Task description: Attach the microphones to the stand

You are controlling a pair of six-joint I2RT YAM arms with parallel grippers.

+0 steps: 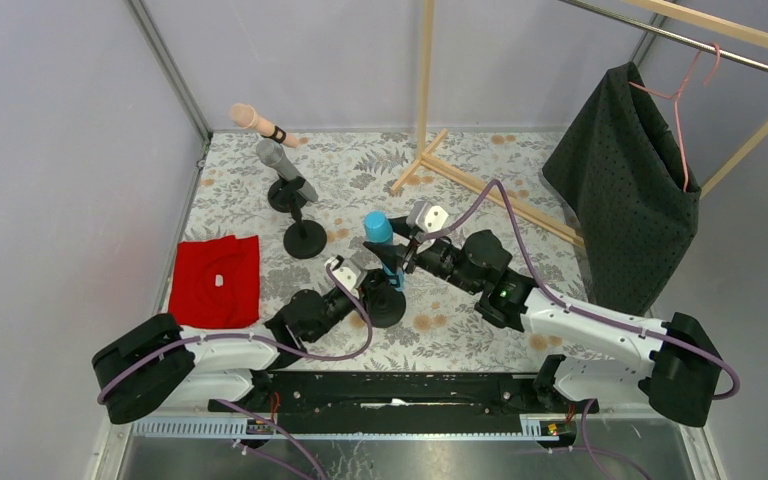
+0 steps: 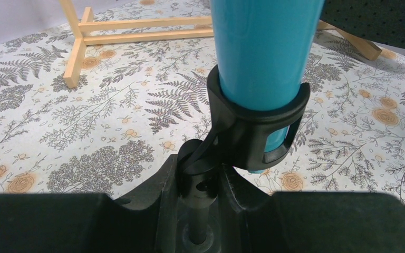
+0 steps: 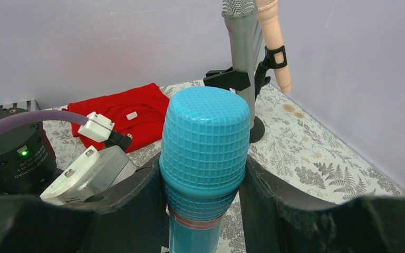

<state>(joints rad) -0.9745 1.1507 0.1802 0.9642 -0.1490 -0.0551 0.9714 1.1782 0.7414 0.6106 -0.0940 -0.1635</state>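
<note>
The cyan-blue microphone (image 1: pixel 378 228) stands nearly upright with its body (image 2: pixel 263 47) seated in the black clip (image 2: pixel 258 126) of the nearest stand (image 1: pixel 385 308). My right gripper (image 1: pixel 400 255) is shut on its gridded head (image 3: pixel 205 137), one finger on each side. My left gripper (image 1: pixel 365 290) is shut on that stand's black post (image 2: pixel 205 182) just below the clip joint. The peach-pink microphone (image 1: pixel 245 117) and the silver-grey microphone (image 1: pixel 278 160) sit tilted in the clips of two other black stands at the back left, and both show in the right wrist view, pink (image 3: pixel 274 42) and grey (image 3: pixel 241 37).
A red cloth (image 1: pixel 215 280) lies at the left. A wooden rack (image 1: pixel 425 100) stands at the back, its feet on the floral mat (image 1: pixel 480 160). A dark garment (image 1: pixel 625 190) hangs on a pink hanger at the right. Grey walls close the sides.
</note>
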